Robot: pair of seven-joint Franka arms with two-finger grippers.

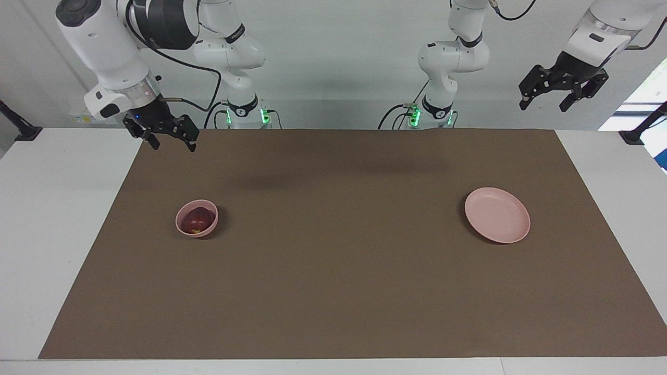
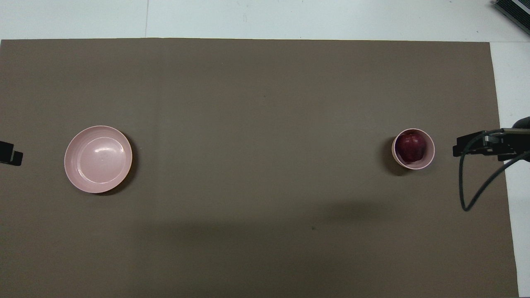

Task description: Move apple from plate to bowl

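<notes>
The small dark red apple (image 1: 196,220) lies in the deep pale pink bowl (image 1: 182,227), well apart from the flat pink plate (image 1: 497,215). Right claw (image 1: 167,142), spread and empty, hangs high near the bowl; left claw (image 1: 544,99), spread, waits raised near the plate.

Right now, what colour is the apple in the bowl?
Dark red-maroon apple with a small yellowish patch, sitting in the pale pink bowl; clearest in the overhead view.

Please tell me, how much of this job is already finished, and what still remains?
Done: the dark red apple lies inside the small deep pink bowl; the flat pink plate is bare. In hand: nothing; the right gripper is raised and open, the left gripper waits open. Left: apparently nothing.
</notes>
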